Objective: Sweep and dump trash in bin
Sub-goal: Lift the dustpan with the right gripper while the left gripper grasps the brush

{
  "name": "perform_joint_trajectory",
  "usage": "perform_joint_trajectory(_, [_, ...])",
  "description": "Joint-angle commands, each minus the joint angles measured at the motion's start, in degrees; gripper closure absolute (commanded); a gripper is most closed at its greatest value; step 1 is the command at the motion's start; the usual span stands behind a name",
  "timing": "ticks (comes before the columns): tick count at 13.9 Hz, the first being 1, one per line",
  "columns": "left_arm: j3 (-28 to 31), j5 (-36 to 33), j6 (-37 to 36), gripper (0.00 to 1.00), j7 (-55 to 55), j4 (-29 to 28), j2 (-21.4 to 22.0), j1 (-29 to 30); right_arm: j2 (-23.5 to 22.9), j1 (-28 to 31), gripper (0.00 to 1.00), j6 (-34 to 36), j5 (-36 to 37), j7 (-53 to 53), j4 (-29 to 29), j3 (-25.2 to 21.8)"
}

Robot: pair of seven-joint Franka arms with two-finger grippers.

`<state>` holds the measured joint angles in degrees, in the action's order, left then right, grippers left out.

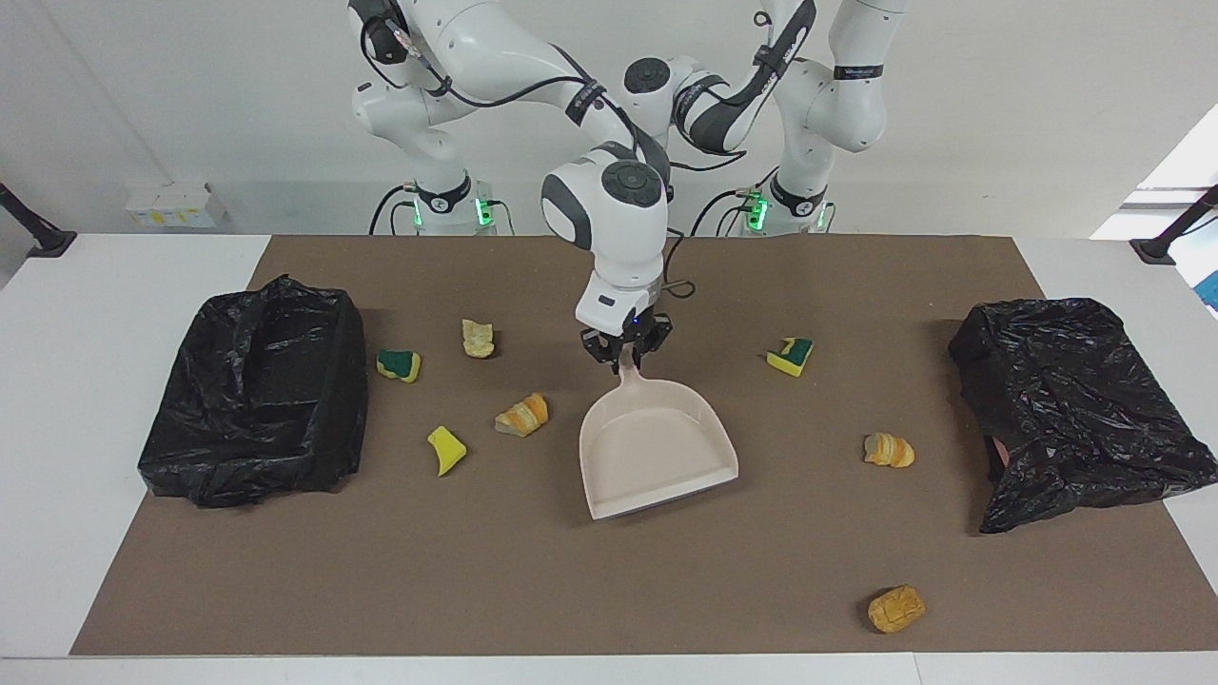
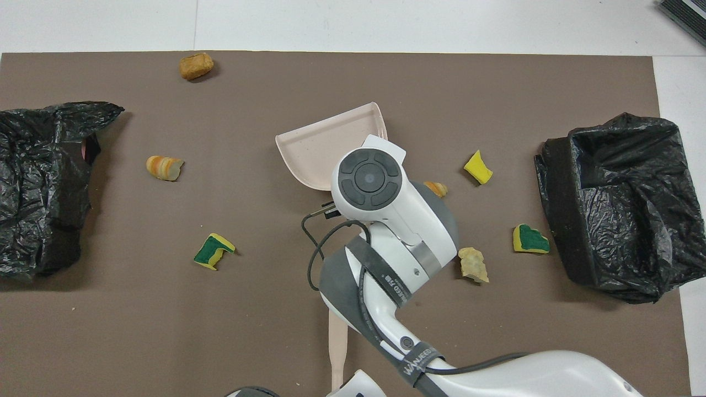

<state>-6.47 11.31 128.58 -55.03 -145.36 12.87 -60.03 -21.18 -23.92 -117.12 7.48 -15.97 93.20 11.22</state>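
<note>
Right gripper (image 1: 626,360), over the middle of the brown mat (image 1: 571,590), fingertips closed on the beige dustpan (image 1: 657,447) where the handle joins the pan. The pan slopes down from the grip, its mouth facing away from the robots and skewed a little; its tray shows only bare beige. Left gripper (image 2: 353,387) barely shows at the robots' edge of the overhead view, closed, just beside the beige handle (image 2: 337,353); whether it grips that handle, cannot tell. The trash is scattered loose on the mat, none of it in the pan. Toward the right arm's end: a striped orange bread chunk (image 1: 522,416) just beside the pan, a yellow sponge scrap (image 1: 445,449), a pale tan chunk (image 1: 478,338), a green-and-yellow sponge piece (image 1: 398,363). Toward the left arm's end: another green-and-yellow sponge piece (image 1: 790,356), a striped bread chunk (image 1: 889,450), and an orange-brown roll (image 1: 895,609) farthest from the robots. A black-bagged bin (image 1: 257,390) at the right arm's end stands open-topped, showing only black liner. A crumpled black bag (image 1: 1075,409) at the left arm's end hides its contents.
</note>
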Motion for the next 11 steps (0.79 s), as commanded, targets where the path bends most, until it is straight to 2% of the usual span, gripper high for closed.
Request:
perform_joint_trajectory(1, [1.02,0.91,0.01,1.0,-0.61,-1.42,1.55,1.47,2.98,2.73,1.0,0.66,0.17,14.6,1.98,0.39])
perform_joint_trajectory(5, [1.19,0.47,-3.16,1.0,-0.43,1.39,2.34,9.29,3.16,6.07,1.0,2.5,0.08,41.66,2.68,0.47])
perform_joint_trajectory(7, [1.11,-0.32,-5.78,1.0,1.31,4.46,1.55,16.13,3.24,6.96,1.0,3.74,-0.01,53.8,3.12,0.47])
perform_joint_trajectory(10, [1.19,-1.38,-6.5,1.0,12.28,6.66,0.94,25.19,4.82,7.23,1.0,3.83,1.04,58.69,5.75,0.39])
perform_joint_trajectory(11, [1.19,-2.51,-6.94,1.0,16.14,8.5,-0.81,28.88,5.26,6.79,1.0,4.0,1.4,59.04,6.98,0.39])
